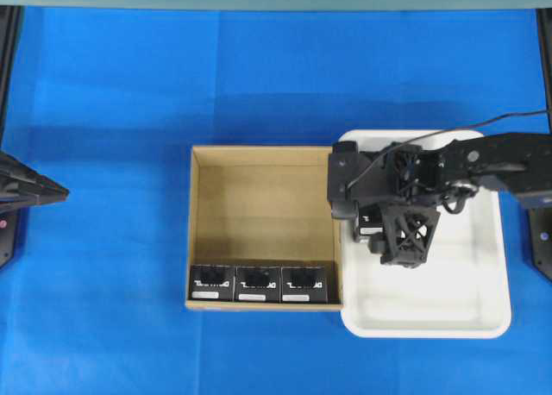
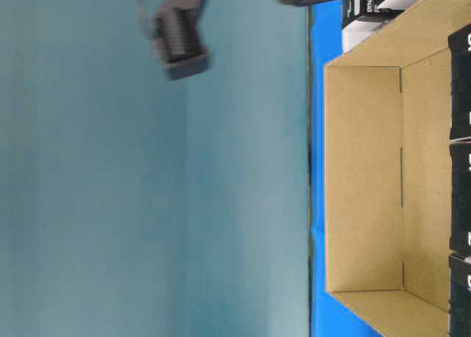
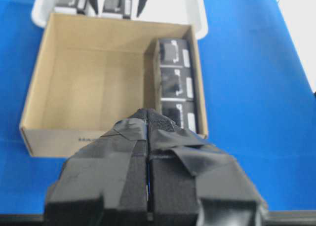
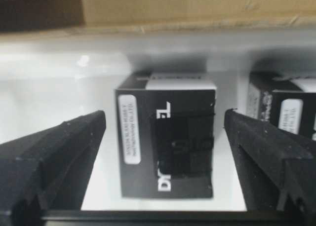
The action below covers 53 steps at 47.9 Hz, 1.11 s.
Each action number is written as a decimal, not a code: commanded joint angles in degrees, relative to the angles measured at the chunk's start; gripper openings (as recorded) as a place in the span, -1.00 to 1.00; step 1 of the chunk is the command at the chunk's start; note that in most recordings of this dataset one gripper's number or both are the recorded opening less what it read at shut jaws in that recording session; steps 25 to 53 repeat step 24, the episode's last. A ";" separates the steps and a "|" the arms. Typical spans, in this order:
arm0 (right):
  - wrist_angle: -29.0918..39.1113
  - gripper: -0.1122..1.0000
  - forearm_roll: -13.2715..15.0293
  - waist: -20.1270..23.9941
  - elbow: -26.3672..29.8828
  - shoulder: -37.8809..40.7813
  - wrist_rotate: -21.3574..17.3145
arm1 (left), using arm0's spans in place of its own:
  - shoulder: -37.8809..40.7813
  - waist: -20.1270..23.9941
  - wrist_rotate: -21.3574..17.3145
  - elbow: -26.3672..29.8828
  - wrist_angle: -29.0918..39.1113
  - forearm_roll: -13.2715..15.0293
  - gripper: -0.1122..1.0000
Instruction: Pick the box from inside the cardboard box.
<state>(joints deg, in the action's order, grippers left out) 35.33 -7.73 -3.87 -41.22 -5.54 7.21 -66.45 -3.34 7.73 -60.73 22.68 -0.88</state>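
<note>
The cardboard box (image 1: 259, 197) lies mid-table with three black boxes (image 1: 258, 284) in a row along its near wall; the rest of its floor is bare. My right gripper (image 1: 369, 224) hangs over the left part of the white tray. In the right wrist view its fingers (image 4: 59, 152) stand open on either side of a black box (image 4: 165, 147) that rests on the tray floor, with a gap on each side. My left gripper (image 3: 148, 125) is shut and empty, off the carton's left side, and parked at the table's left edge (image 1: 53, 191).
The white tray (image 1: 431, 300) touches the carton's right wall. A second black box (image 4: 286, 112) stands in it beside the one between my fingers. The carton's brown wall (image 4: 197, 6) rises just behind the tray rim. Blue cloth covers the table.
</note>
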 commanded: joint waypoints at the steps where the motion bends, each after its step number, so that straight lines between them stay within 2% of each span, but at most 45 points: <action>1: 2.11 0.92 0.09 0.00 2.29 -2.37 -0.09 | 0.79 -0.09 0.00 1.32 -0.53 -0.09 -0.93; 14: 11.78 0.92 0.09 -1.67 7.82 -10.55 -0.18 | 0.79 -0.09 0.00 1.32 -0.53 -0.09 -0.93; 24: 14.24 0.92 0.09 -2.99 9.05 -17.84 -0.09 | 0.79 -0.09 0.09 1.32 -0.53 -0.09 -0.93; 53: 14.24 0.92 0.09 -2.99 9.05 -17.84 -0.09 | 0.79 -0.09 0.09 1.32 -0.53 -0.09 -0.93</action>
